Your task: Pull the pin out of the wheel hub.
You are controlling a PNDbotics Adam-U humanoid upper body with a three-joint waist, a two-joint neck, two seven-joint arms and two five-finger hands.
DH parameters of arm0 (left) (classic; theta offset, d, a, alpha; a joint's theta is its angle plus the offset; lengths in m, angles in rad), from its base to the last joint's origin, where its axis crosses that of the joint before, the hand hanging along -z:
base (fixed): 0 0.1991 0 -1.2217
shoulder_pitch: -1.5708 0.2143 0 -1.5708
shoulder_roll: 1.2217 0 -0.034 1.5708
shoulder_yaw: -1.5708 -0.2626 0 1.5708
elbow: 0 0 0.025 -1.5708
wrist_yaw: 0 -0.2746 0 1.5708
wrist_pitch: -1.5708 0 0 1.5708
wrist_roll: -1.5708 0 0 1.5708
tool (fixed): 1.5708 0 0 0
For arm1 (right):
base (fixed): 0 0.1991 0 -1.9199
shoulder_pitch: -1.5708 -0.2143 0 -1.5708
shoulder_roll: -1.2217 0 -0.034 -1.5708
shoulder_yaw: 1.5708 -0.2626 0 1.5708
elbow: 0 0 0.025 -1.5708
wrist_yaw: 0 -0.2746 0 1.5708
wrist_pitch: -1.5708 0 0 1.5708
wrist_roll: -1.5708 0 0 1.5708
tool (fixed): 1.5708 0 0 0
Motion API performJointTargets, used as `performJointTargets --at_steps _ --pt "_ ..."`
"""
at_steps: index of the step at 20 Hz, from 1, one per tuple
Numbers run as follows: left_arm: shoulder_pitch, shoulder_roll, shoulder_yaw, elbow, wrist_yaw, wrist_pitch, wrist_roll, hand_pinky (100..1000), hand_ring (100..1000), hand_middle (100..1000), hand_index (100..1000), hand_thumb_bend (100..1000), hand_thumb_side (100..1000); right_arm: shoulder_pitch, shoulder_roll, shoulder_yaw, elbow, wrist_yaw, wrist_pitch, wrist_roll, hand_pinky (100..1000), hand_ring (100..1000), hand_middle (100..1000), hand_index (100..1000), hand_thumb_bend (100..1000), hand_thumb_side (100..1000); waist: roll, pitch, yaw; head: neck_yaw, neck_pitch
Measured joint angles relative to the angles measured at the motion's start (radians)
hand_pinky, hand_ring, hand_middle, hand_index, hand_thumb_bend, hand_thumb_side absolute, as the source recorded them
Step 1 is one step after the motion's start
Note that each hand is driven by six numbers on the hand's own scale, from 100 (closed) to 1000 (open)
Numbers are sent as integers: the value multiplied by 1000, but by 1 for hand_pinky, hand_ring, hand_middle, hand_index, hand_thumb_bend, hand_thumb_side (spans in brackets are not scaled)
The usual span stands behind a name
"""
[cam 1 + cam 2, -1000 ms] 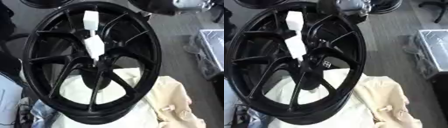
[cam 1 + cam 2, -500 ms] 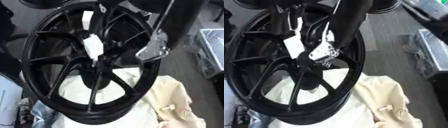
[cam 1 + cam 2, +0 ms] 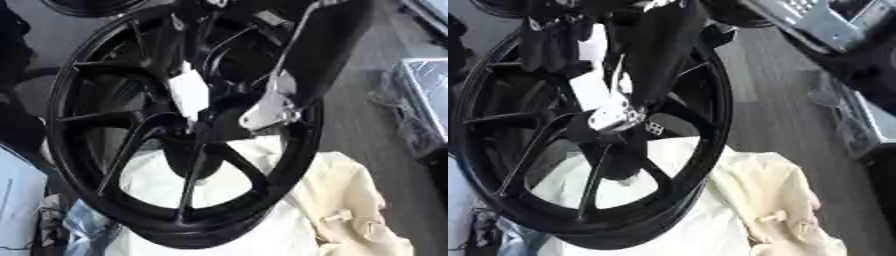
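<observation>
A black spoked wheel hub (image 3: 72, 165) lies tilted on a cream cloth (image 3: 350, 200). A white pin (image 3: 188, 95) stands out of its centre. An upper white part of the pin (image 3: 592, 47) shows between dark shapes. My right arm (image 3: 328, 55) comes in from the top right, black with a silver joint (image 3: 269, 107), and crosses the hub. My right hand (image 3: 551, 45) is a dark mass at the pin's upper part. Whether it holds the pin is hidden in the dark. The left hand is out of sight.
A grey case (image 3: 424, 100) stands on the floor at the right. Another dark wheel (image 3: 87, 5) shows at the top left edge. Pale blue and white things (image 3: 17, 195) lie at the lower left. The cream cloth spreads to the lower right.
My right arm, already in view a moment ago, has moved further in and now lies across the hub with the hand at the pin. The pin stands in the same place.
</observation>
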State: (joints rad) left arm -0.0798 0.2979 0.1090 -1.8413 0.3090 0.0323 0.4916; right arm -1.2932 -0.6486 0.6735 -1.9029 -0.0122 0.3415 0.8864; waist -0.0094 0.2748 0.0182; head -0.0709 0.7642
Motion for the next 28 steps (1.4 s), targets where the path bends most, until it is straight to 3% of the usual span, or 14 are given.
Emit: performJointTargets --at_steps 8,15,28 --pt "0 -3 -1 0 0 -1 -1 752 743 709 730 192 885 23 21 -7 -6 93 25 -25 848 757 759 864 448 391 0 8 -2 8 0" --pt "-1 -9 -1 0 0 -1 -1 753 745 710 729 191 886 73 39 -8 38 222 6 -6 830 743 746 847 489 320 6 18 2 8 0" --pt "-7 -18 -1 5 1 0 -4 755 747 711 725 192 889 114 66 -25 146 320 -43 10 843 773 743 819 434 249 7 35 7 7 0"
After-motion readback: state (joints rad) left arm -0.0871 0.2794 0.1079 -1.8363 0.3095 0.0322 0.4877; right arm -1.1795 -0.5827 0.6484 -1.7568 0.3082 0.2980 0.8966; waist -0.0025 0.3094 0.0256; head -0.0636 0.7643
